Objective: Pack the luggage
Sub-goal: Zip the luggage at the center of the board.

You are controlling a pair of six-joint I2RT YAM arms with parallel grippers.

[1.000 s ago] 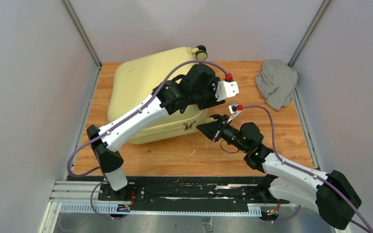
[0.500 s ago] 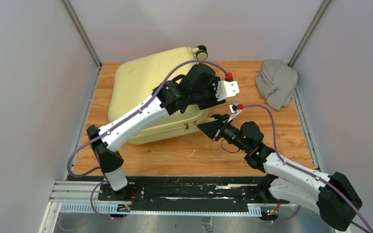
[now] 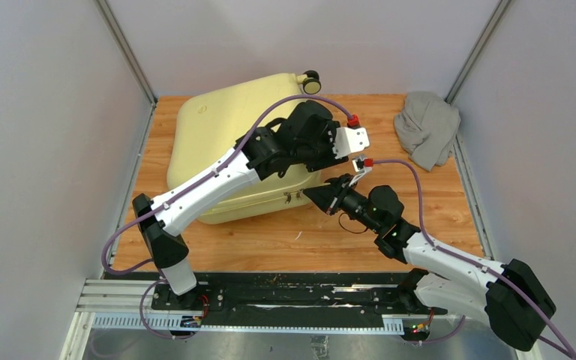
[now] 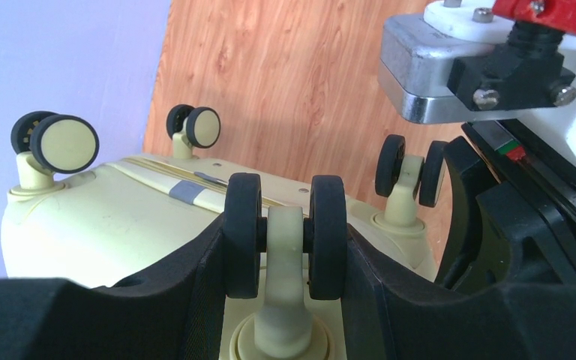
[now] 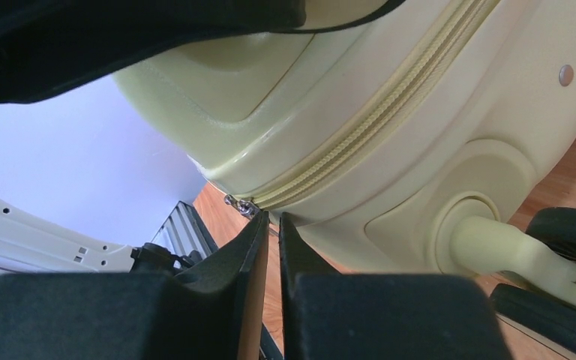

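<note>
The pale yellow luggage [image 3: 217, 127] lies closed on the wooden table, wheels toward the right. My left gripper [image 4: 285, 234] is shut on one of its black-and-cream wheels [image 4: 285, 225], a finger pressed against each side of the wheel pair. My right gripper [image 5: 273, 219] is shut, with only a thin slit between its fingers. Its tips rest against the closed zipper line beside the metal zipper pull [image 5: 241, 205]. In the top view the right gripper [image 3: 307, 194] points left at the suitcase's near right corner, by the pull [image 3: 291, 197].
A crumpled grey cloth garment [image 3: 427, 135] lies at the table's far right corner. Another suitcase wheel [image 3: 311, 81] sticks up at the back. Grey walls close in the table on the left, right and back. The black rail [image 3: 270, 296] runs along the near edge.
My right gripper has moved slightly left and away, bringing its tips up to the zipper pull. The left arm and the suitcase have hardly moved.
</note>
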